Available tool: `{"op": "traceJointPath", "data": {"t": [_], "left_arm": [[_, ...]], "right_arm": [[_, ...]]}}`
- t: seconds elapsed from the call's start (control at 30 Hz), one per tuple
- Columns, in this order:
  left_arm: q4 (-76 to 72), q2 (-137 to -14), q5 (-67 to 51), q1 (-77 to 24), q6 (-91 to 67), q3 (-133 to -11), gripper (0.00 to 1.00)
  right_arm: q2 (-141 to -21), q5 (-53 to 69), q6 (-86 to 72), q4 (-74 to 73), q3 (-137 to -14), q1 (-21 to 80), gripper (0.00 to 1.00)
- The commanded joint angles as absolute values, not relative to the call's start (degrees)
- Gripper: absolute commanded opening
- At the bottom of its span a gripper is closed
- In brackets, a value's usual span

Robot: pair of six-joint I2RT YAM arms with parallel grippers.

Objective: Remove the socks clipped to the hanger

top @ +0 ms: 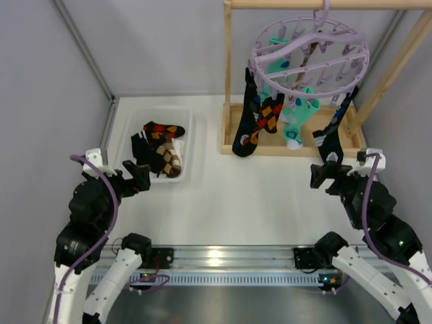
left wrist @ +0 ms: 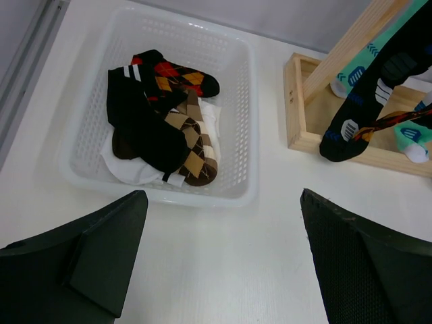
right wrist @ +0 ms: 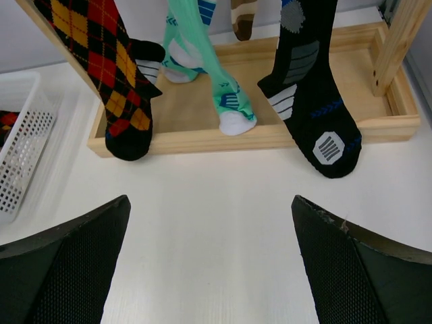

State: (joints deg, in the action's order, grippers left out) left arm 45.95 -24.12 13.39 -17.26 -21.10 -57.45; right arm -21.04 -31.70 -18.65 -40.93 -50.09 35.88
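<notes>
top external view: the socks (top: 246,135) hang by small clips from the hanger (top: 310,47), a round pale-purple ring with spokes. its hook sits over the top bar of the wooden rack (top: 227,81) at the far right of the table (top: 256,202). an argyle sock (top: 268,116) in black, orange and red hangs toward the left. a mint-green sock (top: 297,125) with a white toe hangs in the middle, and a dark sock (top: 332,131) with blue and grey patches is on the right. their toes reach down to the rack's base frame.

left of the rack, and apart from it, stands a white perforated basket (top: 187,145). it holds a pile of socks (top: 158,148), black ones and brown and red argyle ones, lying on something white.

the left gripper (left wrist: 223,263) hovers over bare table just in front of the basket, at its near left corner. its fingers are spread wide with nothing between them. the right gripper (right wrist: 209,263) hovers over the table in front of the rack's right end, near the dark sock's toe. it is likewise wide open and empty.
</notes>
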Motion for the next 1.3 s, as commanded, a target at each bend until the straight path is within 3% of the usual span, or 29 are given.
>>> {"op": "traceJointPath", "data": {"t": [0.0,0.37,0.97,1.17,1.27], "left_arm": [[44.03,-23.64,14.68,-17.31,-22.23,-56.34,0.99],[43.51,-24.96,14.85,-17.23,-26.63,-52.91,0.98],[42.1,-28.12,7.12,-17.31,-26.02,-50.98,0.99],[41.84,-28.74,5.8,-17.31,-25.66,-50.89,0.99],[41.75,-28.65,5.36,-17.4,-25.58,-50.8,0.99]], "right_arm": [[-21.27,-31.82,-19.33,-38.41,-48.69,36.04,0.99],[-19.42,-20.31,-19.25,-28.66,-41.05,36.12,0.99],[-37.78,-17.76,-12.14,-6.09,-37.88,35.86,0.99],[-50.52,7.33,-13.27,10.94,-34.47,22.61,1.0],[-55.61,11.06,-12.05,22.22,-31.91,16.71,0.99]]}}
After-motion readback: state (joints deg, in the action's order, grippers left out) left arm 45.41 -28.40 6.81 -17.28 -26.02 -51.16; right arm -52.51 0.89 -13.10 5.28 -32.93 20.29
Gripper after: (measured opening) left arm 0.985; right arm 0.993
